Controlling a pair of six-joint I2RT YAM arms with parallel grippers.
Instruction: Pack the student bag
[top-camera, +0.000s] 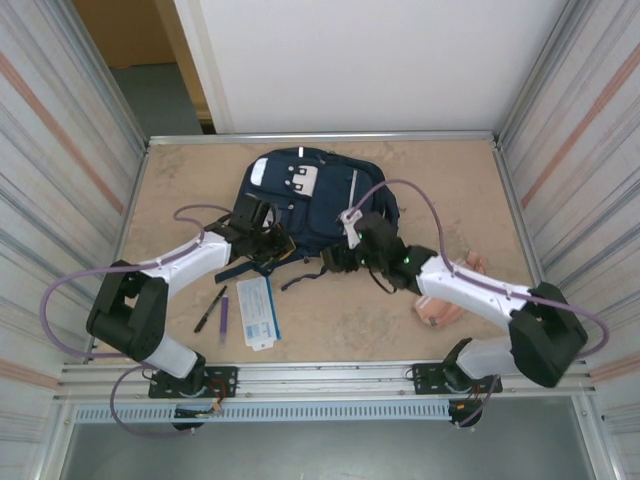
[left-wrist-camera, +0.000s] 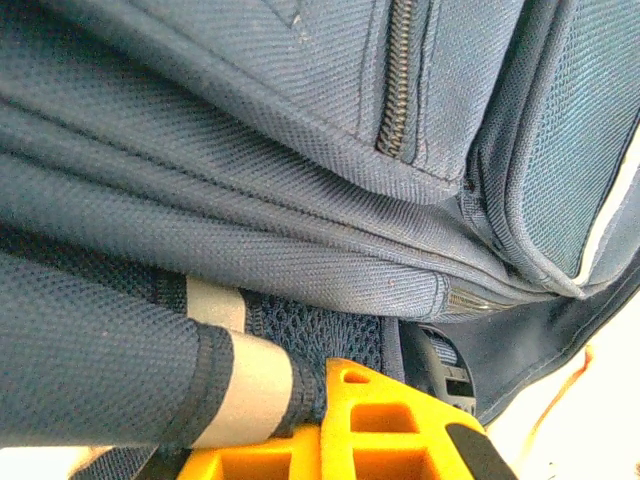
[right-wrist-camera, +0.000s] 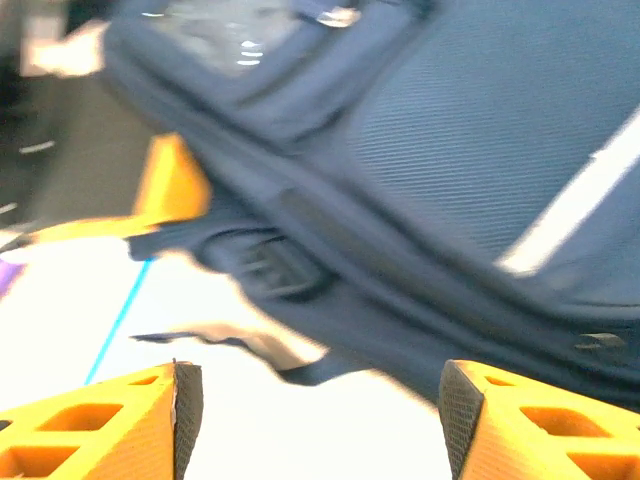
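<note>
Flat on the far middle of the beige worktop: large navy-blue fabric backpack with white reflective stripes. At its near-left edge, left pincer clenched, yellow finger against a padded strap; impossible to tell any catch on fabric. At its near-right edge, right pincer released, jaws apart and bare. Near left, white booklet beside pens.

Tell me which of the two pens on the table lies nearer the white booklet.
The purple pen, lying alongside the left edge of the booklet. The black pen sits farther left and is angled.
</note>
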